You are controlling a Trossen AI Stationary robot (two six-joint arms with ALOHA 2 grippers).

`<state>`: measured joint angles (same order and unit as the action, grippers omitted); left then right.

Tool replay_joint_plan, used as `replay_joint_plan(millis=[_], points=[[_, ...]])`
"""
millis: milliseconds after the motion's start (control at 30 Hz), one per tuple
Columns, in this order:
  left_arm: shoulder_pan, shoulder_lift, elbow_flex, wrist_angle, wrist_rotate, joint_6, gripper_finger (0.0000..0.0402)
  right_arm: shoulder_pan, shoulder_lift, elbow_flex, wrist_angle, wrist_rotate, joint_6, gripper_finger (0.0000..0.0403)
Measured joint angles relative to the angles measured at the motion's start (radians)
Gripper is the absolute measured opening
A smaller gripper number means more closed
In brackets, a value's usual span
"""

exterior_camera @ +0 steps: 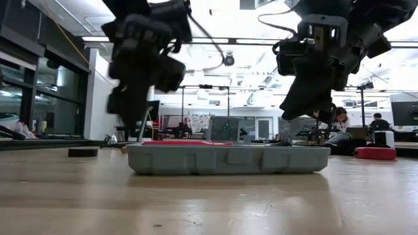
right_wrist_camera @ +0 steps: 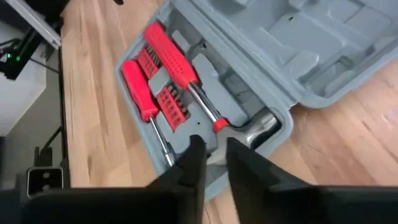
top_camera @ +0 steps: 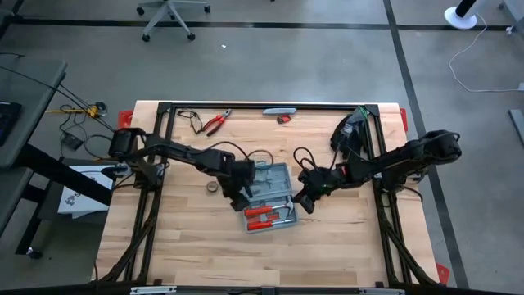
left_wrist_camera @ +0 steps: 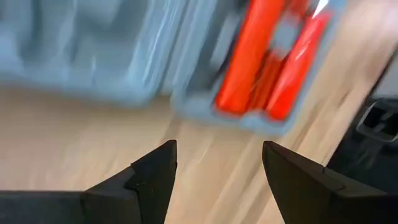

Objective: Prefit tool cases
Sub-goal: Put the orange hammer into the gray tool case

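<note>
The grey-blue tool case [top_camera: 270, 197] lies opened flat on the wooden table, its underside resting on the wood [exterior_camera: 228, 158]. Its near half [right_wrist_camera: 186, 106] holds red-handled tools and a hammer. Its other half [right_wrist_camera: 311, 43] shows bare moulded slots. My left gripper [left_wrist_camera: 217, 149] stands open over the bare wood just left of the case [top_camera: 239, 195], nothing between its fingers. My right gripper [right_wrist_camera: 214, 146] hovers at the case's right edge, about midway along, above the hammer head. Its fingers are only a narrow gap apart. In the low view it hangs clear above the case.
Red-handled pliers [top_camera: 216, 123], cable loops [top_camera: 192, 121], a grey bar [top_camera: 278, 111] and a small red item [top_camera: 284, 120] lie near the far edge. A small tape roll [top_camera: 212, 187] sits left of the case. Bare wood lies toward the near edge.
</note>
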<state>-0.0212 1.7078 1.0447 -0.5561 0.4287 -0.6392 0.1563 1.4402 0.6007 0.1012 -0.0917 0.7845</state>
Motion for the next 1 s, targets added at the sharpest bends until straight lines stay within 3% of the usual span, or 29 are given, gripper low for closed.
replay_joint_plan(millis=[100,267,467,600,733,1000], points=[[0.008,-0.028,0.0,0.116,-0.053,-0.005,0.0227,0.027,0.015,0.023,-0.012,0.061,0.025,0.0008],[0.006,-0.039,0.0,0.308,-0.177,0.064,0.0227,0.052,0.127,0.147,-0.015,0.128,0.061,0.0002],[-0.001,-0.042,0.0,0.342,-0.151,0.127,0.0227,0.055,0.37,0.36,-0.227,0.111,0.111,0.0001],[-0.023,-0.043,0.0,0.331,-0.151,0.171,0.0227,0.055,0.485,0.434,-0.223,0.073,0.157,0.0],[-0.043,-0.043,0.0,0.293,-0.148,0.198,0.0227,0.062,0.506,0.442,-0.175,0.087,0.204,0.0],[-0.064,-0.043,0.0,0.254,-0.145,0.244,0.0227,0.104,0.38,0.431,-0.233,0.269,0.24,0.0]])
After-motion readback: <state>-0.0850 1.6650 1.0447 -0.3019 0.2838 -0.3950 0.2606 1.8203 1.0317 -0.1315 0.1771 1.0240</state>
